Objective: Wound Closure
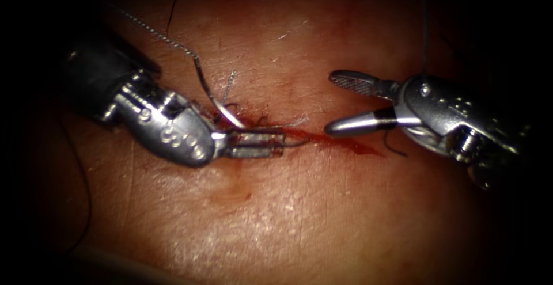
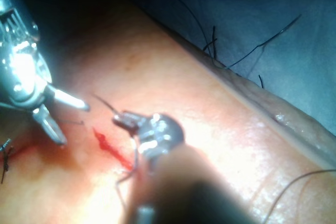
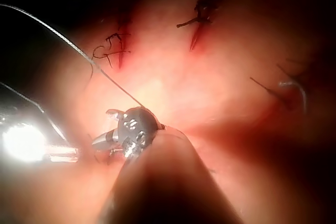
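My left tool (image 1: 279, 144) reaches in from the left, its jaws shut on the curved needle (image 1: 210, 92) close to the tip. The thin tip pokes out past the jaws over the cut (image 1: 345, 144). The needle's arc rises up and left of the jaws, and its braided thread (image 1: 150, 29) runs off to the upper left. Whether the needle passes through tissue at the cut I cannot tell. My right tool (image 1: 329, 103) stands open at the cut's right end, holding nothing. In the left wrist view the left tool (image 2: 122, 119) grips the needle, facing the open right tool (image 2: 73, 121).
Red fluid (image 1: 360, 147) lines the cut in the tissue (image 1: 299, 216). A pale cut thread end (image 1: 229, 83) stands above the cut. Dark thread (image 1: 87, 198) loops at the left. Three finished stitches (image 3: 113, 45) (image 3: 202, 9) lie further along the tissue.
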Motion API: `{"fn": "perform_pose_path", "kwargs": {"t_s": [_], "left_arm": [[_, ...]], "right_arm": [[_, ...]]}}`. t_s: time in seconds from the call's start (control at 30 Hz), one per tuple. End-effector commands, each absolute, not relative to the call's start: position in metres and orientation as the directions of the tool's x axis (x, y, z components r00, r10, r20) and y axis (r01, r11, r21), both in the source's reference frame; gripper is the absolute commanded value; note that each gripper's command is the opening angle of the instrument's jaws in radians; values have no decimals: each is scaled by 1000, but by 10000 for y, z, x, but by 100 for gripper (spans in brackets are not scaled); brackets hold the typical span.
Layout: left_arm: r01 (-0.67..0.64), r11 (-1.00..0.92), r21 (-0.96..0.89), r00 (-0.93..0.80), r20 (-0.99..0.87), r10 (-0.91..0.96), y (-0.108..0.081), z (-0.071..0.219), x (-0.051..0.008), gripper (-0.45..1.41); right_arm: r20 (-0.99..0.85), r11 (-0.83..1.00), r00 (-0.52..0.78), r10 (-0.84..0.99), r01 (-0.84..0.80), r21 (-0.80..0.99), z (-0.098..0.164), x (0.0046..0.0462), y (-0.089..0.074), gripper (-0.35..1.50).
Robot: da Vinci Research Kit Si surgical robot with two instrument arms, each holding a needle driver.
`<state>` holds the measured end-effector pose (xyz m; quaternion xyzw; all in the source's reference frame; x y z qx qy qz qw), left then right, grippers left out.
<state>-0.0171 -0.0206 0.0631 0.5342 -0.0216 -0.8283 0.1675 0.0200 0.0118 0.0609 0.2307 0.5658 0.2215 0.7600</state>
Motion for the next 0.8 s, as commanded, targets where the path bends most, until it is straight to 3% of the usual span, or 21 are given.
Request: {"fn": "perform_pose_path", "kwargs": {"t_s": [0.03,0.4,0.6,0.8], "left_arm": [[264,-940,218,-359,-882,-305,-214,637,-174,-45],[381,-876,295,-233,-886,-400,-224,638,-179,-45],[407,-862,302,-219,-884,-413,-229,642,-183,-45],[424,-854,302,-232,-875,-424,-233,647,-187,-45]], "right_arm": [[-752,786,256,608,-63,615,617,221,121,106],[-647,664,236,725,13,748,640,270,146,100],[-590,581,215,778,109,806,638,273,146,68],[-577,554,194,794,161,817,630,285,146,66]]}}
